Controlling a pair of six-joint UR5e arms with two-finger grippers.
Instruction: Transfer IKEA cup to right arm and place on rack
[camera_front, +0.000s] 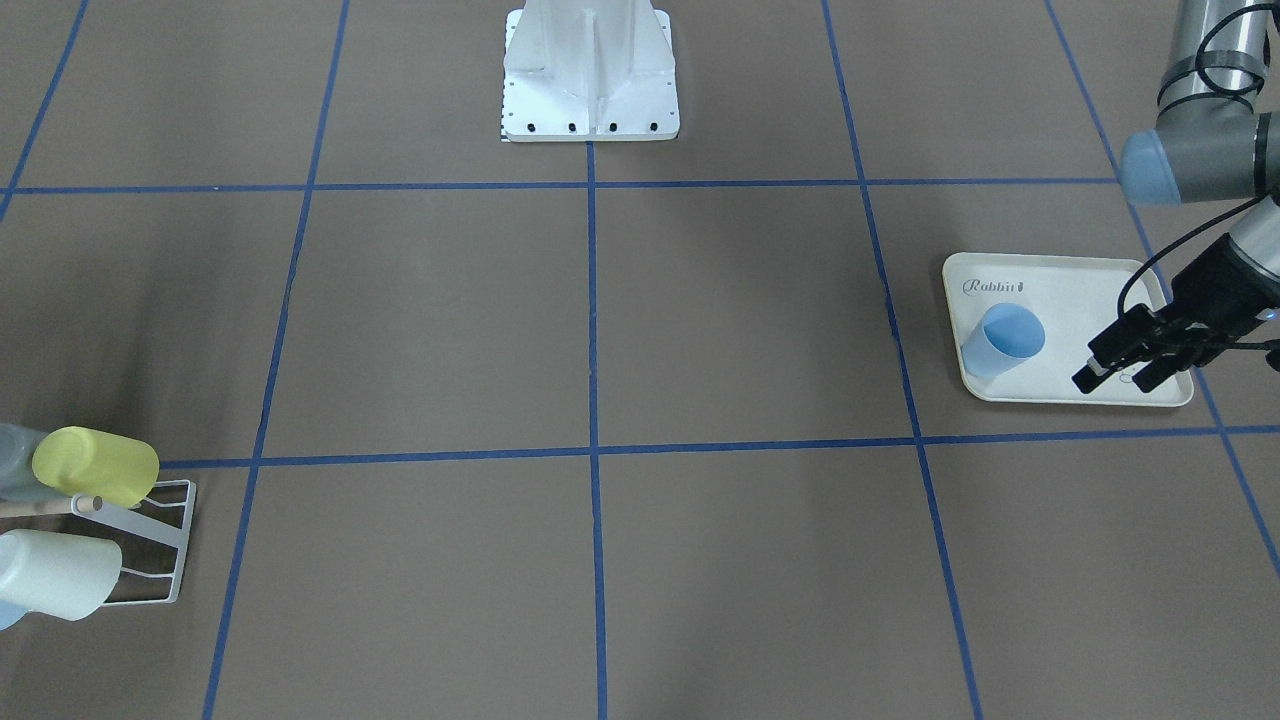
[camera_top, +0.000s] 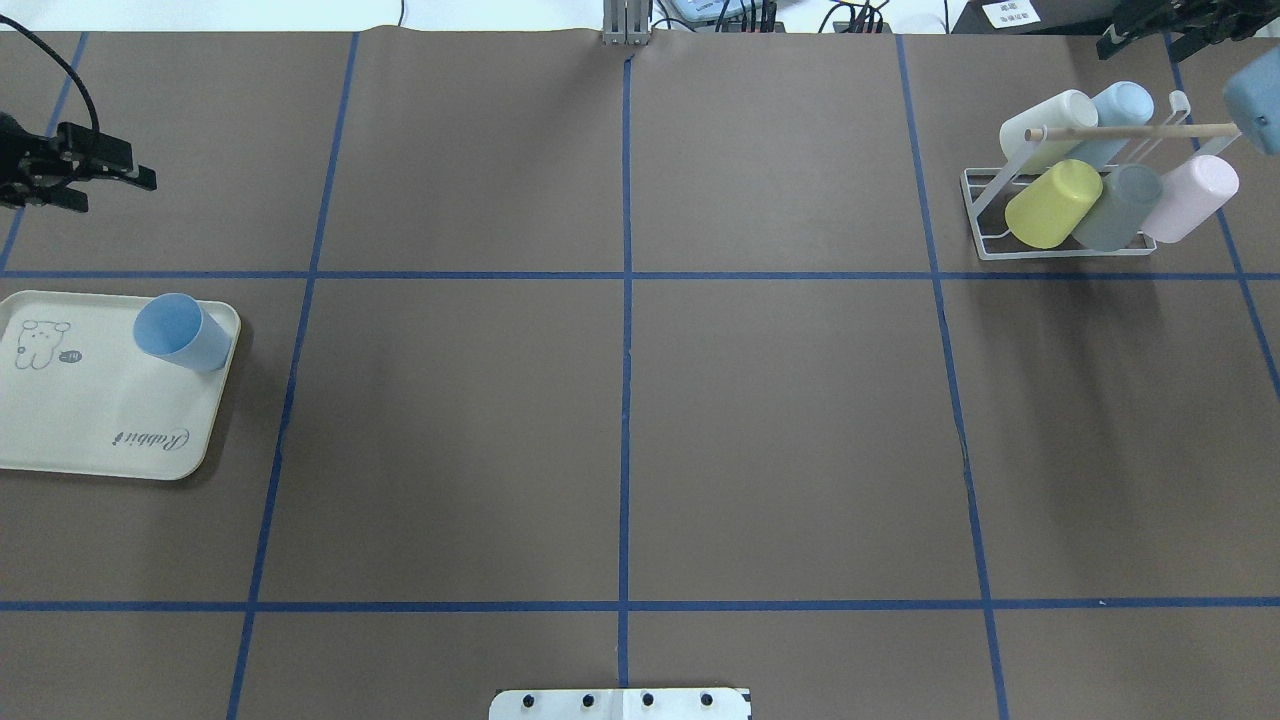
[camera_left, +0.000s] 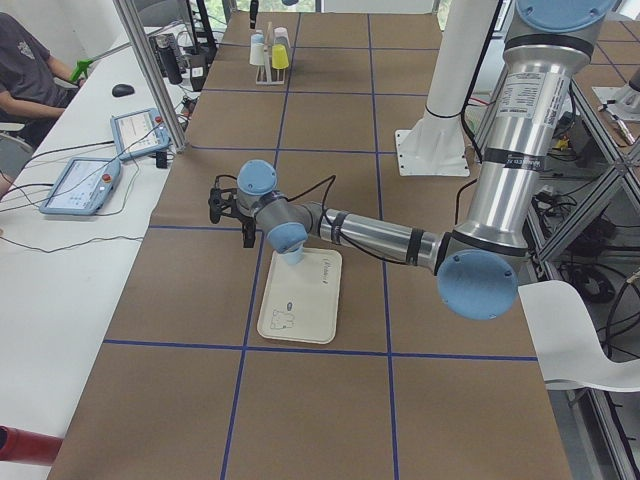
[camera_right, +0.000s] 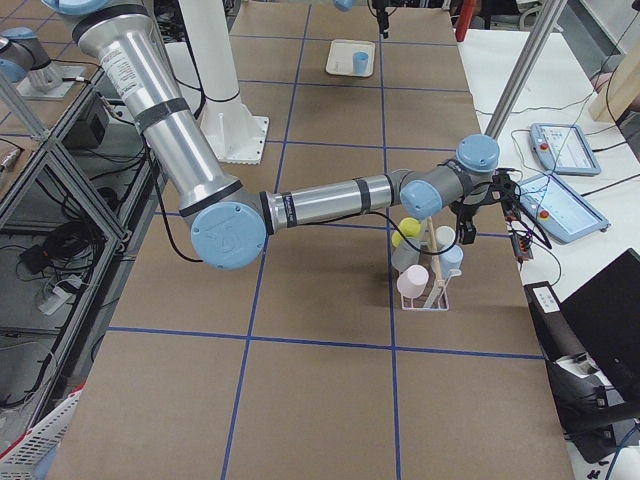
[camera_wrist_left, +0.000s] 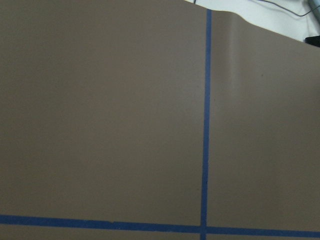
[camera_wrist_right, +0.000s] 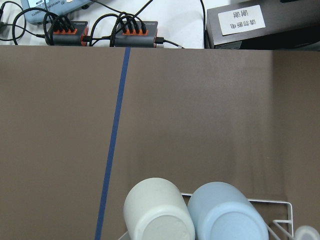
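The left claw (camera_front: 1115, 377) hung spread and empty near the tray (camera_front: 1060, 285) holding the blue cup (camera_front: 1003, 342); the right claw (camera_top: 1108, 42) was open and empty too.

Brown tabletop (camera_top: 780, 420) gridded with blue tape lines (camera_top: 626, 400), with a tray, spare cups and desk gear.

A cream tray (camera_top: 80, 420) with a rabbit drawing (camera_top: 38, 345) and the word "Rabbit" lies flat by the left edge. At the far right corner five cups lean together: yellow cup (camera_top: 1050, 205), grey cup (camera_top: 1118, 208), pink cup (camera_top: 1190, 198), cream cup (camera_top: 1045, 125), pale blue cup (camera_top: 1120, 105). Beyond the tabletop's far edge sit two orange-socketed power strips (camera_wrist_right: 67, 32) and a label card (camera_wrist_right: 241, 20). On the white side desk lie two control tablets (camera_left: 80, 185), near a seated person (camera_left: 25, 70).
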